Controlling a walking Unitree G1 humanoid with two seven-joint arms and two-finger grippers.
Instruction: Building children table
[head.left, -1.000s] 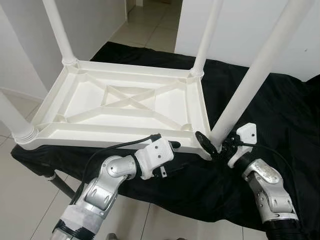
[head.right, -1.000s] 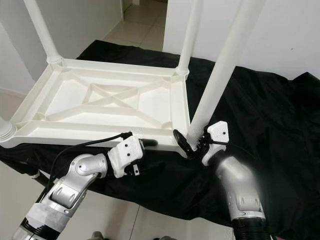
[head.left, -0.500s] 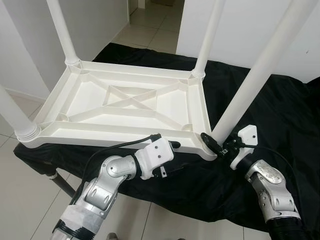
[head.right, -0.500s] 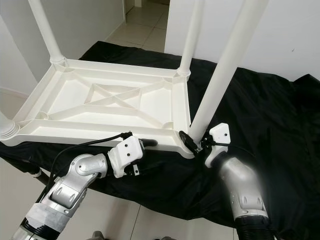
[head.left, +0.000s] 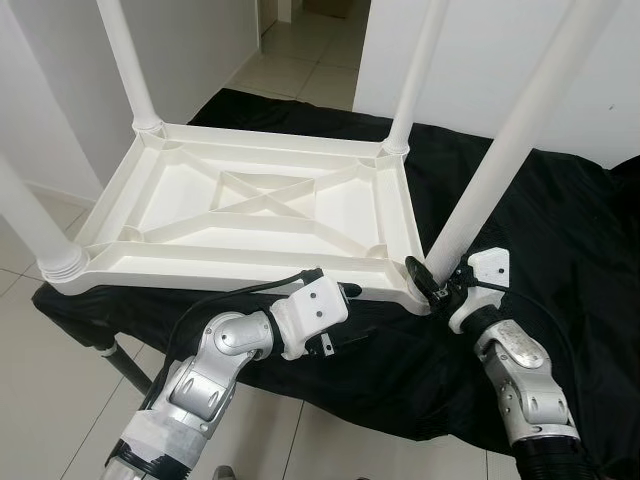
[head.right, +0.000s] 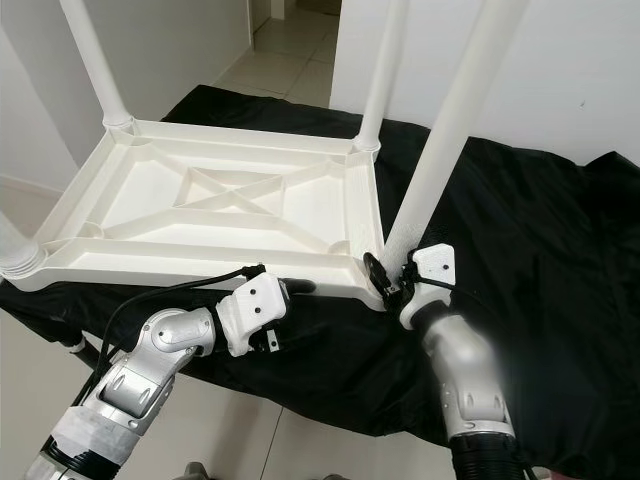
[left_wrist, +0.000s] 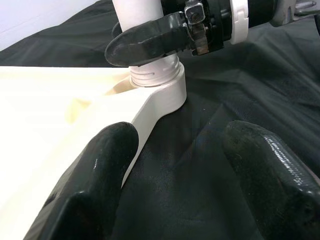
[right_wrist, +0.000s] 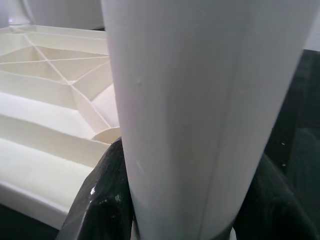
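Over the last second the right gripper (head.left: 432, 283) had turned about the base of the near-right leg (head.left: 500, 165), staying just above the corner socket (left_wrist: 159, 87), its fingers clasped round the leg just above the threaded collar (the left wrist view showed the clasp plainly). That suggested the leg was being seated or twisted home, probably the last of the four, so the build looked nearly finished.

The upturned white tabletop (head.left: 250, 210) lay on the black cloth (head.left: 560, 210), ribbed underside up with a cross brace in the middle, and a leg stood at each corner. The left gripper (head.left: 340, 300) waited at the near edge beside that same socket, its fingers (left_wrist: 95, 165) spread apart and holding nothing.
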